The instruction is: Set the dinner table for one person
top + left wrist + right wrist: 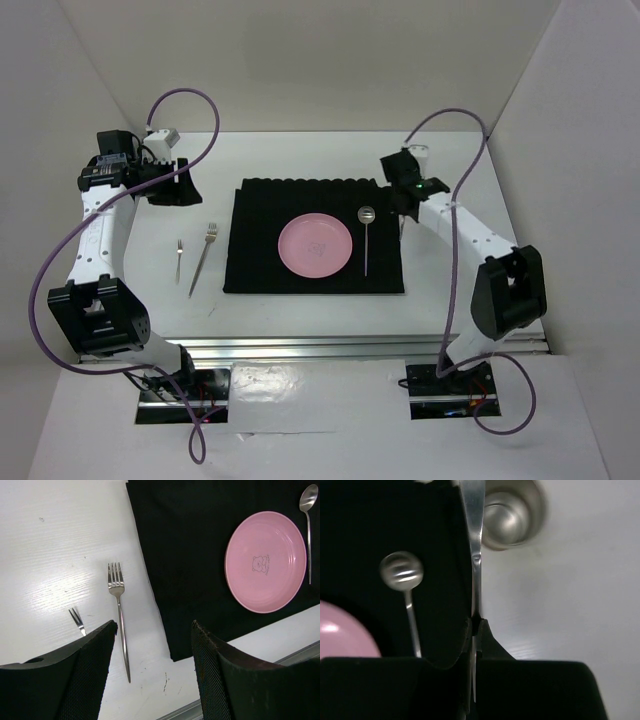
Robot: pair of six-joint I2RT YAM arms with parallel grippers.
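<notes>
The white dinner table point(300, 155) carries a black ribbed placemat point(260, 240) with a pink plate point(315, 246) in its middle. A spoon point(367, 235) lies on the mat right of the plate. Two forks rest on the table left of the mat, a long one point(205, 255) and a small one point(179, 258). My right gripper point(405, 200) hovers at the mat's far right corner, shut point(475, 622) on a slim silver knife-like utensil point(476, 555) seen edge-on. My left gripper point(172, 183) hangs open point(154, 625) at the far left, above the forks point(118, 605), holding nothing.
A round steel cup point(512, 512) stands on the white surface just beyond the mat's right edge, under my right wrist and hidden in the top view. White walls close in the table on three sides. An aluminium rail point(350, 345) runs along the near edge.
</notes>
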